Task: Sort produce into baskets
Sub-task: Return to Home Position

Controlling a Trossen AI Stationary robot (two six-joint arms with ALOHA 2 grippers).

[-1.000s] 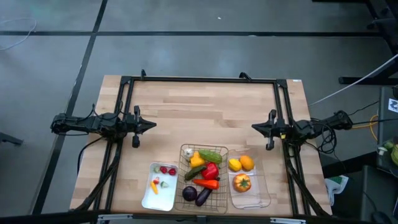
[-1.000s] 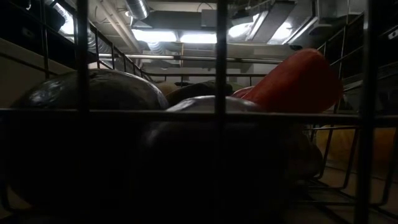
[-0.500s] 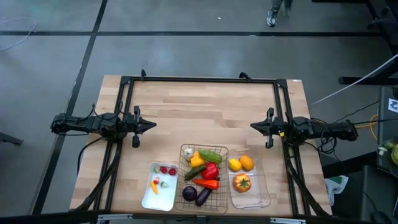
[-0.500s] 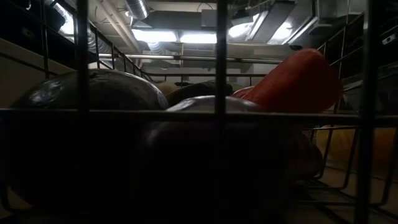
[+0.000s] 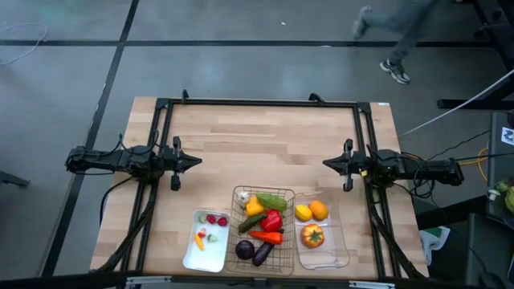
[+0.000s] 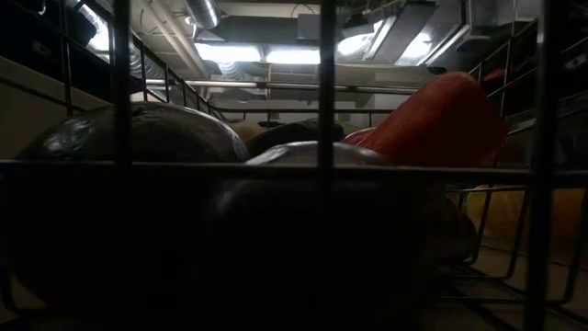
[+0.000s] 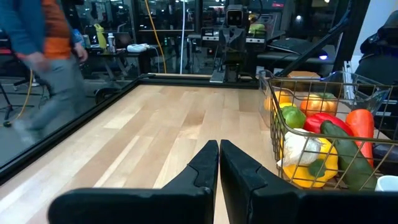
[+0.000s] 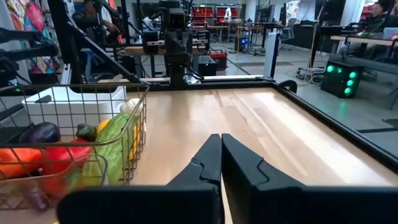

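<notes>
The left pincer (image 5: 197, 161) hangs over the surface (image 5: 265, 132), fingers pressed together on nothing. The right pincer (image 5: 326, 164) faces it, tip to tip but well apart, likewise closed and empty. Off to one side of the line between the two tips, the baskets stand in a row. The white tray (image 5: 191, 255) with small red balls (image 5: 216, 219) is nearest the left pincer. The clear bin (image 5: 336, 255) nearest the right one holds a lemon (image 5: 303, 213) and an orange (image 5: 319, 209). The wire basket (image 5: 238, 210) between them holds a red pepper (image 5: 272, 220), a carrot (image 5: 267, 237) and an eggplant (image 5: 263, 254).
</notes>
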